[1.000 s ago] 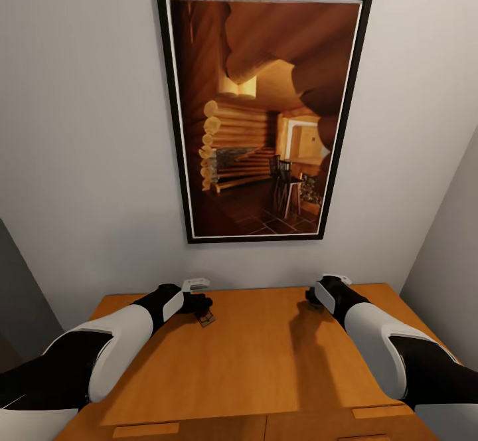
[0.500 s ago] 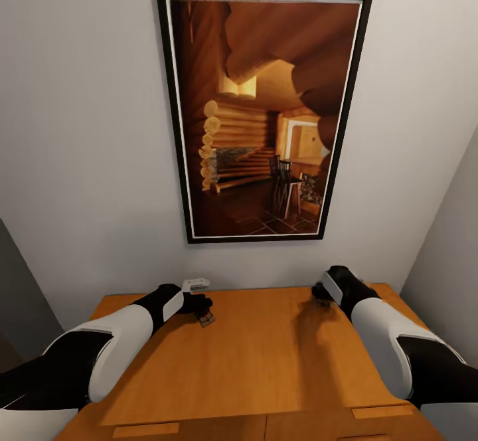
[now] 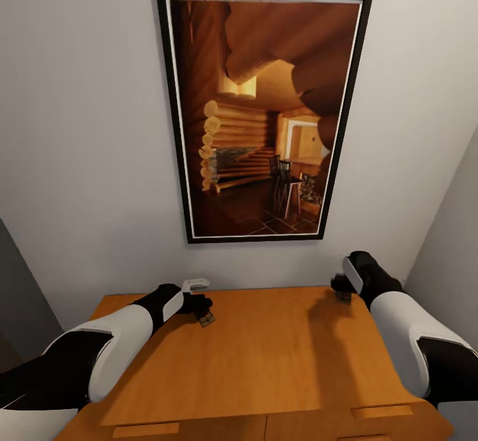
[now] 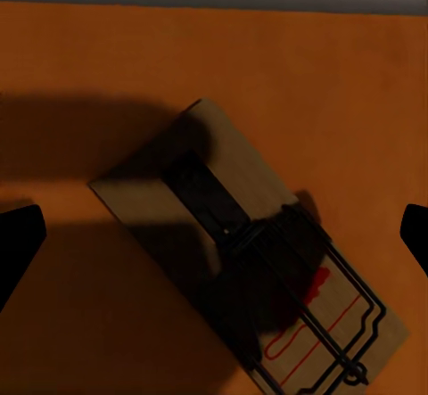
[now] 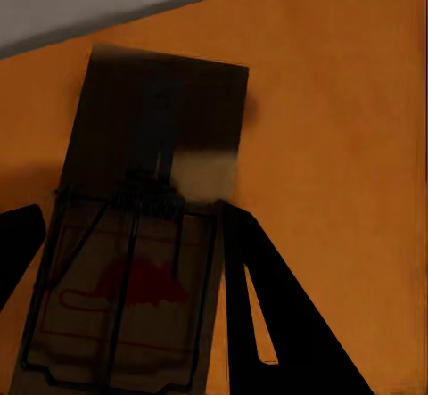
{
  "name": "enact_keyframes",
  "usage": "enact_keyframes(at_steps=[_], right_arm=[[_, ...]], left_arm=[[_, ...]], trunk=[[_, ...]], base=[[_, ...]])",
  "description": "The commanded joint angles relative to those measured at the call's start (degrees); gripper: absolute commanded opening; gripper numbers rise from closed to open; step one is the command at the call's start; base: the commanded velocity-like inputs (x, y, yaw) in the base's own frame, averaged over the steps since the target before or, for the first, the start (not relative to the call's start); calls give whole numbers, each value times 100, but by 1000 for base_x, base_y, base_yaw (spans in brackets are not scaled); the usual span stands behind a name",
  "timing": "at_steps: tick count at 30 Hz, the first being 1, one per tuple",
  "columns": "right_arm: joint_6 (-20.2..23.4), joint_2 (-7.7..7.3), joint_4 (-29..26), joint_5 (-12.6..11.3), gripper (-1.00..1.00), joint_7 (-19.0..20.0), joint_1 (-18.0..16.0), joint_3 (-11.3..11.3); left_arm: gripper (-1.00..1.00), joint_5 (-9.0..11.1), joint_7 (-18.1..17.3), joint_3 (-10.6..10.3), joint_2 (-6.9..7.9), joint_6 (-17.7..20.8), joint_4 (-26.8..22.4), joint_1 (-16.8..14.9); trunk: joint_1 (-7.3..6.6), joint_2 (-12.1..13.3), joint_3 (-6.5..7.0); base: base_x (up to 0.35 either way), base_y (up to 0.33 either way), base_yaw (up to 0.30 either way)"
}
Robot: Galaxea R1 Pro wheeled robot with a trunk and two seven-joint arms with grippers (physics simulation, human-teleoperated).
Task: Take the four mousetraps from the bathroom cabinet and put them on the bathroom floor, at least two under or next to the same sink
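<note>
Since a second ago my right gripper (image 3: 341, 289) has slid toward the frame's right edge, clamped on a trap (image 5: 134, 261); my left gripper (image 3: 204, 313), spread wide over another trap (image 4: 250, 257) on the cabinet (image 3: 265, 361), must close next.

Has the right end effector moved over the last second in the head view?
Yes. The right end effector has shifted right and up, away from the picture frame and toward the cabinet top's right back corner.

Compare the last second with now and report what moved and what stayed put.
The right gripper rose off the cabinet top and swung to the robot's right, toward the back corner, with a mousetrap between its fingers. The left gripper stayed over its mousetrap on the cabinet top; the picture frame and camera did not shift.
</note>
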Motion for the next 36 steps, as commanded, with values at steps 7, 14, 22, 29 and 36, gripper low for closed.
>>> enact_keyframes(at_steps=[7, 14, 22, 29, 36], right_arm=[[1033, -299, -925, -105, -100, -47, -5, -16], [1033, -489, -3138, -107, -100, -47, 47, -37], [1033, -592, -4838, -116, -100, -50, 1203, -461], [1033, -599, -5070, -119, -100, -48, 1655, -859], [1033, -581, -5068, -124, -100, -48, 1788, -903]], left_arm=[[100, 56, -3, -37, 6, 34, -7, -5], [100, 52, 0, -38, 7, 36, -10, -4], [100, 58, 0, -38, 11, 36, -9, -5], [100, 47, 1, -38, 9, 36, -9, -6], [100, 36, 3, -38, 7, 36, -9, -5]], trunk=[[3, -12, -12], [3, -12, -12], [3, -12, -12], [3, -12, -12], [3, -12, -12]], base=[[0, 0, 0], [0, 0, 0], [0, 0, 0], [0, 0, 0], [0, 0, 0]])
